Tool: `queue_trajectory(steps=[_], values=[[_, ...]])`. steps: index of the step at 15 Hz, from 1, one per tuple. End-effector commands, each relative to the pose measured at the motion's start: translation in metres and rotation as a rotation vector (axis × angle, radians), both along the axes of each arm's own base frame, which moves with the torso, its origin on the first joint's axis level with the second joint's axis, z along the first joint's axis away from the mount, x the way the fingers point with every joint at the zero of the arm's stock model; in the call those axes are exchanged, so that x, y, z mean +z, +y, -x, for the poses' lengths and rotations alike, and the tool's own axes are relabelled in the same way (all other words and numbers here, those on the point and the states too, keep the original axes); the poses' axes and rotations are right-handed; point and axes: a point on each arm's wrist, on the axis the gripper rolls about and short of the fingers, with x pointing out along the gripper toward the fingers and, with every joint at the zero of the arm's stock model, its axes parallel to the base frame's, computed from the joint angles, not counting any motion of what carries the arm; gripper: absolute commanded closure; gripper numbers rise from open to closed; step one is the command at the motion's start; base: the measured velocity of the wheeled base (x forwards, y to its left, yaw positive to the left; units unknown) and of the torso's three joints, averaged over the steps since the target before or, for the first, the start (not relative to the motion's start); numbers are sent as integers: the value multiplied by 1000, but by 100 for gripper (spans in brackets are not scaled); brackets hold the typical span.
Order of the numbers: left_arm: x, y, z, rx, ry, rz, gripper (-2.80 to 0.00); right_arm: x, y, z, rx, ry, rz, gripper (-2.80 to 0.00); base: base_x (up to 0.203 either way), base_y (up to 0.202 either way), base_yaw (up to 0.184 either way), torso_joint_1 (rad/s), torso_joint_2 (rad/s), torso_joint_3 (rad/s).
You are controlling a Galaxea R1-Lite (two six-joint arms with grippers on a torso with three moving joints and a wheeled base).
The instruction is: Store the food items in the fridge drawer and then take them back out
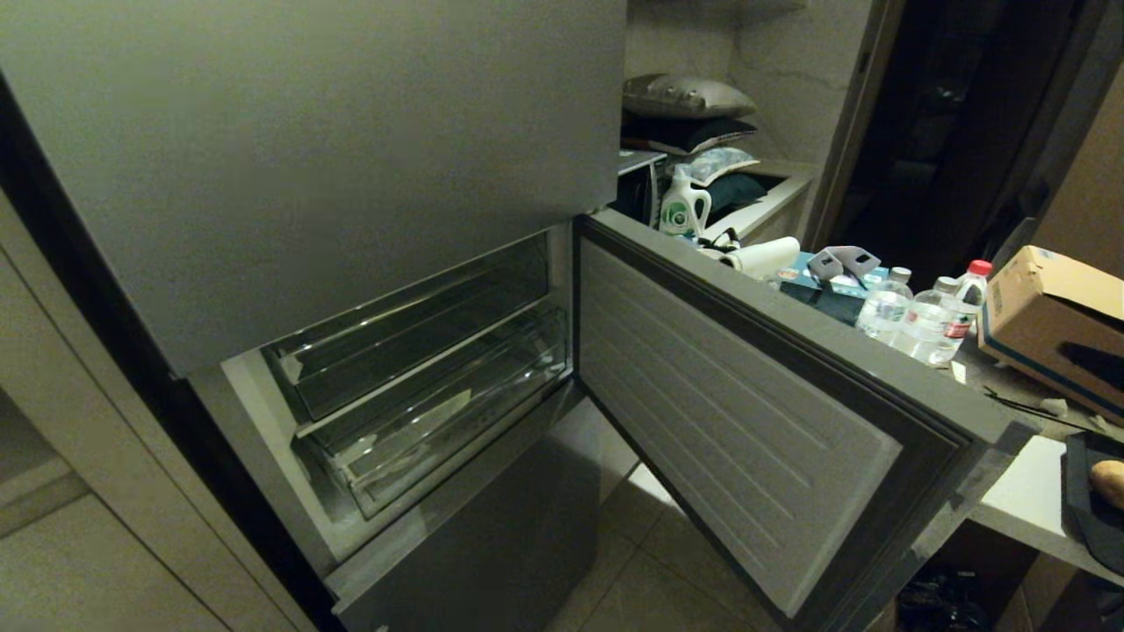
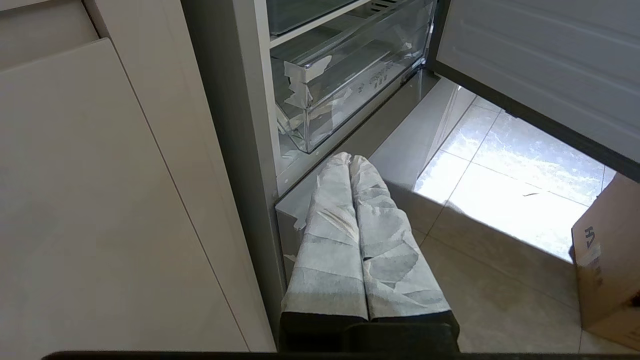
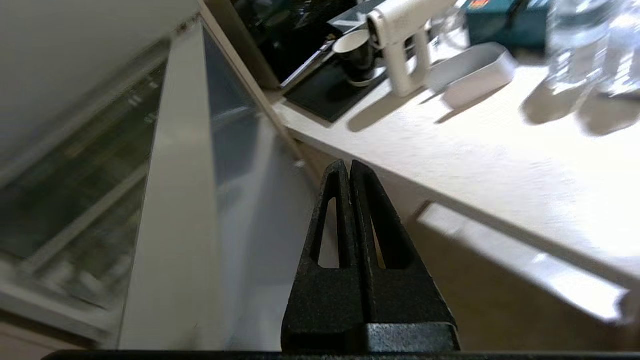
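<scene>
Reaching toward the counter [image 3: 500, 165], the right gripper [image 3: 350, 167] is travelling with its jaws pressed together and nothing between them. It will need to spread them before closing on a food item. The tan potato [image 1: 1108, 483] is lying on a dark tray [image 1: 1084, 518] at the far right, cut off by the head view's edge; the green item is not showing anywhere. The fridge drawer [image 2: 345, 85] is sitting pushed in behind the open fridge door [image 1: 746, 421]. The left gripper [image 2: 351, 161] is hanging closed and empty near the fridge base.

Head and wrist views: fridge drawer [image 1: 439, 412]
</scene>
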Motion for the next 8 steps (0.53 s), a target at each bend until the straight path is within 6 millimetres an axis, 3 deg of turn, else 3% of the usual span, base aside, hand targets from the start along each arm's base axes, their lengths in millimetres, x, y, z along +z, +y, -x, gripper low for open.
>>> queue_trajectory(steps=[1, 4, 8], values=[[0, 0, 0, 0, 1, 0, 0, -5, 6, -34, 29, 65, -71, 0, 0, 0, 0, 0, 0, 0], [0, 0, 0, 0, 1, 0, 0, -10, 26, -60, 64, 127, -181, 0, 0, 0, 0, 0, 0, 0], [0, 0, 0, 1, 1, 0, 0, -2, 38, -86, 139, 169, -388, 0, 0, 0, 0, 0, 0, 0]])
